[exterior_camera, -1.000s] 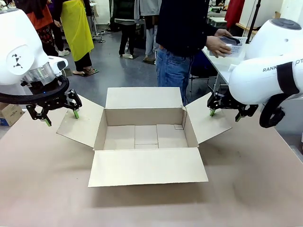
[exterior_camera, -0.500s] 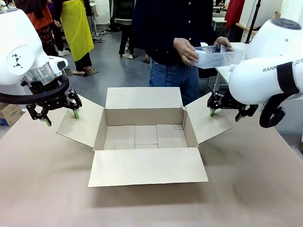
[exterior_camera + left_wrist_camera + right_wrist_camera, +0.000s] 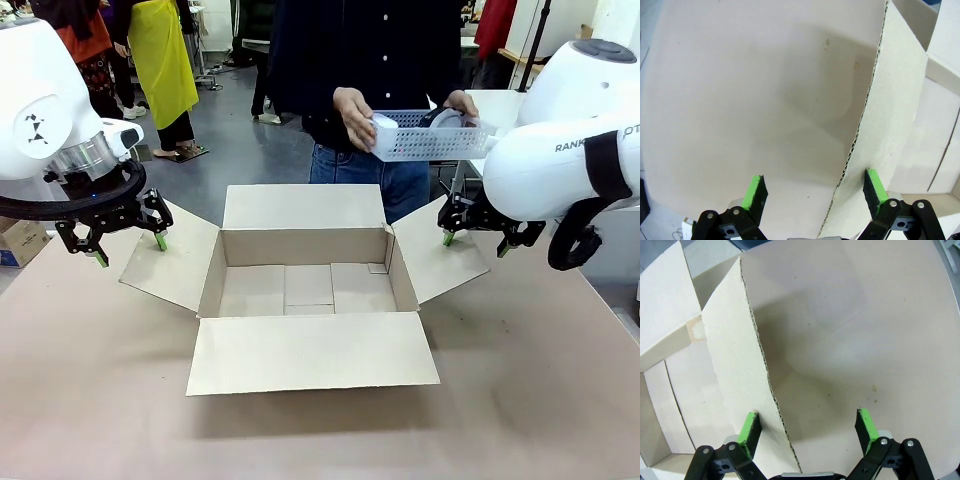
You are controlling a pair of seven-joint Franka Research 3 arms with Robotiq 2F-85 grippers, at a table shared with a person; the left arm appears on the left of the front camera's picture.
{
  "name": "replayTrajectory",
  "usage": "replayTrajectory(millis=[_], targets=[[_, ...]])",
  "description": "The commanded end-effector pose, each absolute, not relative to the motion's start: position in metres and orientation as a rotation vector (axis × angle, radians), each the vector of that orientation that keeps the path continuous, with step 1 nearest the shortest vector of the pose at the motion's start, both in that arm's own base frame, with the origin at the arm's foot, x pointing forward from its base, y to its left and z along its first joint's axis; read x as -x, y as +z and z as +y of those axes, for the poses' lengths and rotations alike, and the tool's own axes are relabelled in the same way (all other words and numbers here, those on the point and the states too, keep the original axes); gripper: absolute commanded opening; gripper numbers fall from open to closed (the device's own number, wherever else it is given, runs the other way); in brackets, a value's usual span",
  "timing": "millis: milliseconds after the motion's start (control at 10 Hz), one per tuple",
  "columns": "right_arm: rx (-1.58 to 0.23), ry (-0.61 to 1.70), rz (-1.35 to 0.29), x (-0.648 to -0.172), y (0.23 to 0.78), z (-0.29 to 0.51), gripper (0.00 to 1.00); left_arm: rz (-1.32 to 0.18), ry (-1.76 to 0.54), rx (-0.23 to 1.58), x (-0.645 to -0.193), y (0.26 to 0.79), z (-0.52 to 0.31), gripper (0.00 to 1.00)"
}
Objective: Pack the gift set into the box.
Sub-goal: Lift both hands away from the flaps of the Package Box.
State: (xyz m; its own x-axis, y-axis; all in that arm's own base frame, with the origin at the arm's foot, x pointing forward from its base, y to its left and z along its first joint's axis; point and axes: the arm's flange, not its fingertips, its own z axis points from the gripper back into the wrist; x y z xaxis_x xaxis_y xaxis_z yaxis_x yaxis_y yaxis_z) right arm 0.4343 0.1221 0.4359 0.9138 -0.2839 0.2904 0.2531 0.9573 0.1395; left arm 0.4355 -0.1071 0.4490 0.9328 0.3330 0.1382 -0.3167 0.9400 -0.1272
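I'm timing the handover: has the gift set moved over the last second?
Yes. The gift set has shifted leftward, away from the right arm, toward the far flap of the box.

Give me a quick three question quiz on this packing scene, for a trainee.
1. True or false: the tray already lies in the box.
2. What stands between the fingers of the left hand? A: the edge of a flap. B: the tray. C: nothing.
3. Is the right hand open or shut?
Key: 1 false, the person holds it. 2 A. 3 open.
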Motion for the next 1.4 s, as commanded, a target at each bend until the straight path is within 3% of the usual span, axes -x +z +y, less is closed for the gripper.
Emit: replayTrajectory(millis=[0,1300], targets=[[-0.077,-0.298,-0.32,-0.4363,0.4368,0.1241,1.0,-0.161,0.347,0.086,-0.4348,0.4503,-0.1066,1.0],[-0.077,-0.298,-0.32,-0.4363,0.4368,0.1241,1.0,-0.161,0.347,0.086,-0.4348,0.4503,-0.1066,1.0]])
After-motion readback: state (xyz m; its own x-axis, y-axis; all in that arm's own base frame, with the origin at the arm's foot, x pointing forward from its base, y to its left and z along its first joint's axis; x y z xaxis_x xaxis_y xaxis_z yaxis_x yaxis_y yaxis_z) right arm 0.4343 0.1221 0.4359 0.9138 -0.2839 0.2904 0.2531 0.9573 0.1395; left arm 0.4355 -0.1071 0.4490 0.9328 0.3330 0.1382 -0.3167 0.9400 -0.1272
